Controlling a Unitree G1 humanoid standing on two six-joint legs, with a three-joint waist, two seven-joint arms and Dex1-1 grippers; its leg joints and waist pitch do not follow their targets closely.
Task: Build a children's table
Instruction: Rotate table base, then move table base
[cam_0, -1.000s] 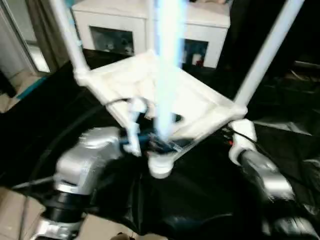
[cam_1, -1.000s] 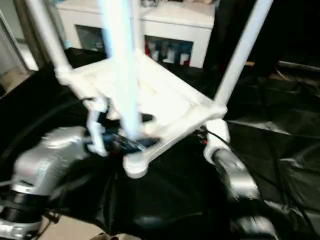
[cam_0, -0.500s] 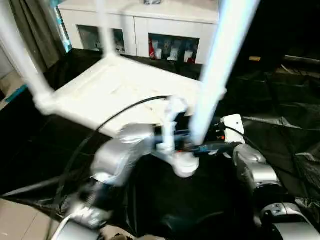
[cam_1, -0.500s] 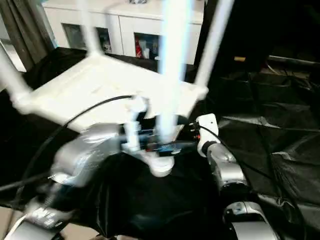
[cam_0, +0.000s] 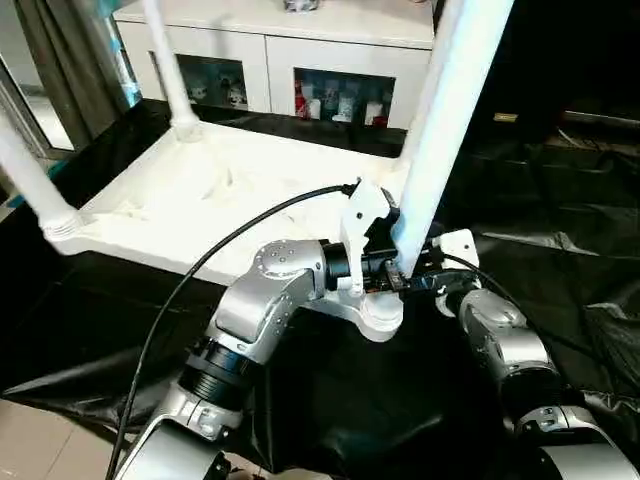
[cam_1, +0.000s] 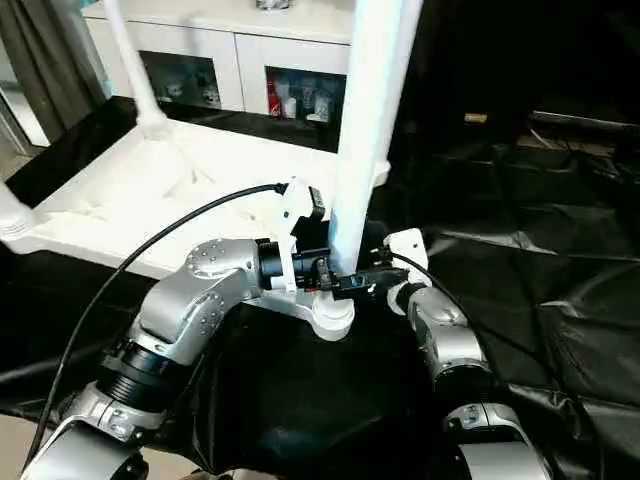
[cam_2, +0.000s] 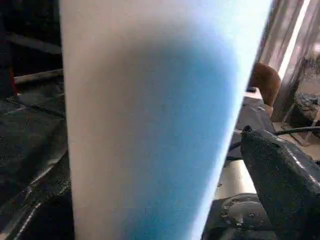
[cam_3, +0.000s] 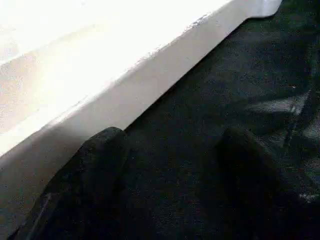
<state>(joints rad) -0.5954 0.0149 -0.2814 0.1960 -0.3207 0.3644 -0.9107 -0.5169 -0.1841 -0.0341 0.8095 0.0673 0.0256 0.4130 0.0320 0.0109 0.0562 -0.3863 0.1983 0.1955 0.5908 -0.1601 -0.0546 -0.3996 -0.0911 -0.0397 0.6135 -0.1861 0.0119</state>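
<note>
I see the children's table lying upside down on black sheeting spread over the floor, its ribbed underside facing up and its legs standing upright in the corner sockets. The nearest leg rises from the round corner socket closest to me, and two more legs stand at the far left corners, one at the back and one at the left edge. My left hand reaches across to the base of that nearest leg, just above the socket; its fingers stand wide on either side of the leg, and in the left wrist view the white tube sits directly before the camera with one dark finger beside it, though I cannot tell whether the pads actually press on the leg. My right hand sits low by the tabletop's edge near the same corner, its two black fingers apart with only sheeting between them and the white rim just beside one finger. Behind the table stands a white cabinet with glass-fronted shelves.
</note>
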